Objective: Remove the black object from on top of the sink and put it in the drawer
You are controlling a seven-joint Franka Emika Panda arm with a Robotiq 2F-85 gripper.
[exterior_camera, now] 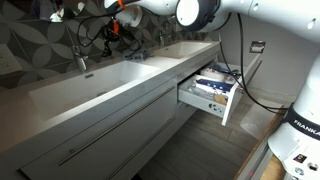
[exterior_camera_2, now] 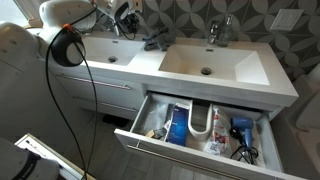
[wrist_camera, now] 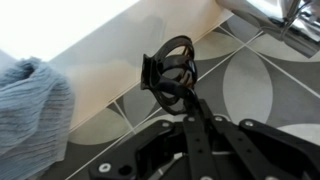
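My gripper (wrist_camera: 181, 97) is shut on the black object (wrist_camera: 171, 66), a small looped clip that sticks out past the fingertips. It is held at the back of the white sink (wrist_camera: 90, 30), close to the patterned tile wall. In both exterior views the gripper (exterior_camera: 114, 27) (exterior_camera_2: 126, 20) is over the rear of the sink (exterior_camera: 110, 82) (exterior_camera_2: 235, 68), beside a tap. The drawer (exterior_camera: 231, 104) (exterior_camera_2: 180, 158) stands pulled open below the sink and holds several items. It is well away from the gripper.
A grey-blue cloth (wrist_camera: 30, 112) (exterior_camera_2: 155, 42) lies on the sink top beside the gripper. Chrome taps (wrist_camera: 268, 14) (exterior_camera_2: 218, 30) (exterior_camera: 82, 62) stand along the back. A black cable (exterior_camera_2: 85, 75) hangs over the vanity front. A closed front with a bar handle (exterior_camera: 110, 135) lies beside the drawer.
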